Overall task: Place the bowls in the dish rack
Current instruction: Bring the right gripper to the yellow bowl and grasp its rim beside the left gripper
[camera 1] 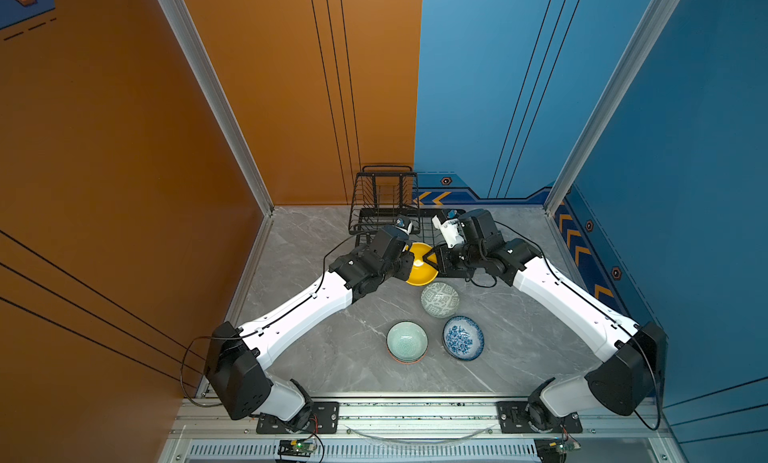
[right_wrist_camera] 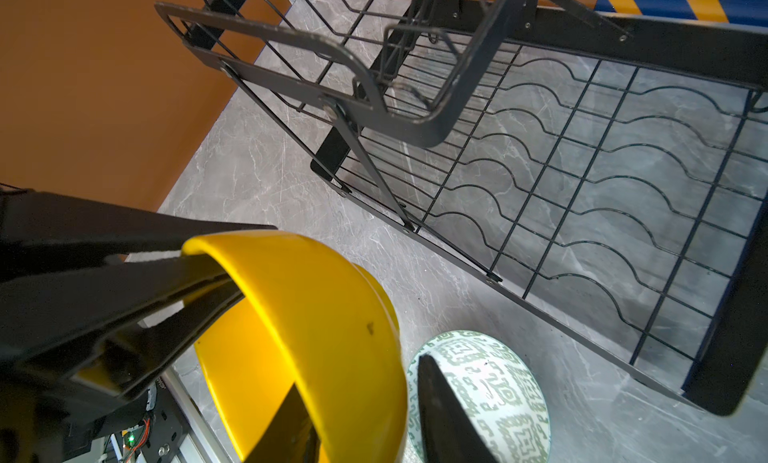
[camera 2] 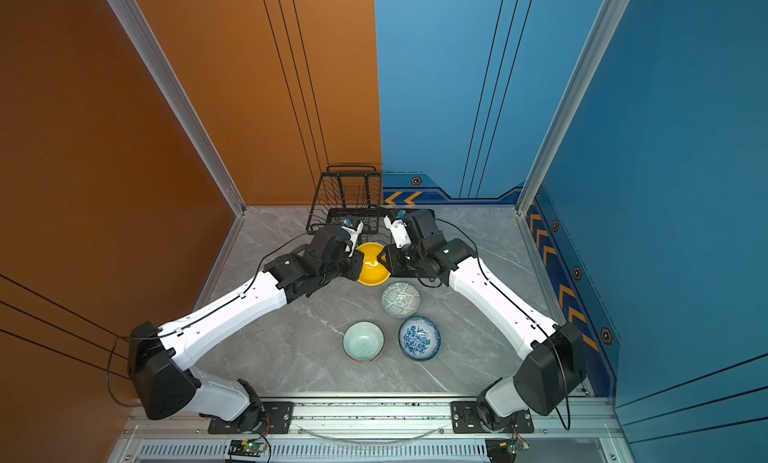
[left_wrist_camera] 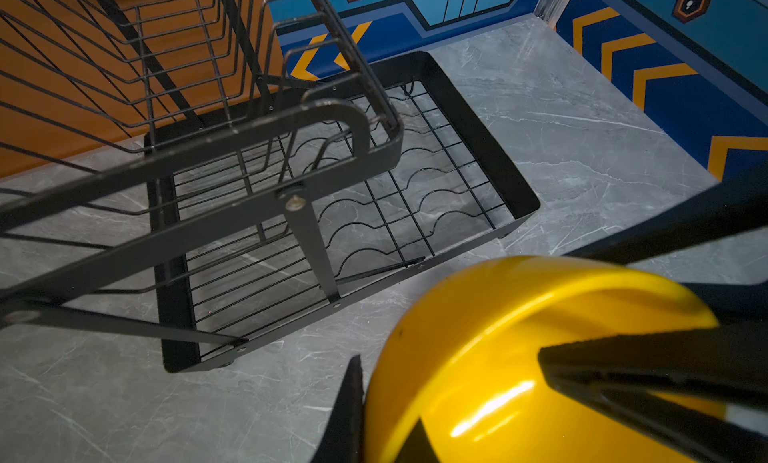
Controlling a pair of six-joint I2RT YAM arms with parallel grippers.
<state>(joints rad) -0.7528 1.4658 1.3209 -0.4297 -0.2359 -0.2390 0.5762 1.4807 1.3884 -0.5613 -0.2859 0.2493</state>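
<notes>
A plain yellow bowl (camera 1: pixel 420 272) (camera 2: pixel 372 270) hangs tilted just in front of the black wire dish rack (camera 1: pixel 384 174) (camera 2: pixel 353 174). My left gripper (camera 1: pixel 410 262) (left_wrist_camera: pixel 382 407) is shut on the bowl's left rim (left_wrist_camera: pixel 498 357). My right gripper (camera 1: pixel 430 260) (right_wrist_camera: pixel 365 407) straddles the opposite rim (right_wrist_camera: pixel 311 315), one finger inside and one outside, with a slim gap showing. The rack's lower tray (left_wrist_camera: pixel 478 122) (right_wrist_camera: pixel 685 45) holds nothing. A grey-green geometric bowl (camera 1: pixel 440 299) (right_wrist_camera: pixel 498 390), a mint ringed bowl (camera 1: pixel 407 340) and a blue floral bowl (camera 1: pixel 463 337) sit on the table.
The mint bowl (camera 2: pixel 363 340) rests on an orange rim (camera 1: pixel 405 360) beneath it. The geometric bowl (camera 2: pixel 401 299) lies right below the held bowl, close to the blue floral bowl (camera 2: pixel 419 337). Orange and blue walls close in the grey marble table (camera 1: pixel 311 357) on three sides.
</notes>
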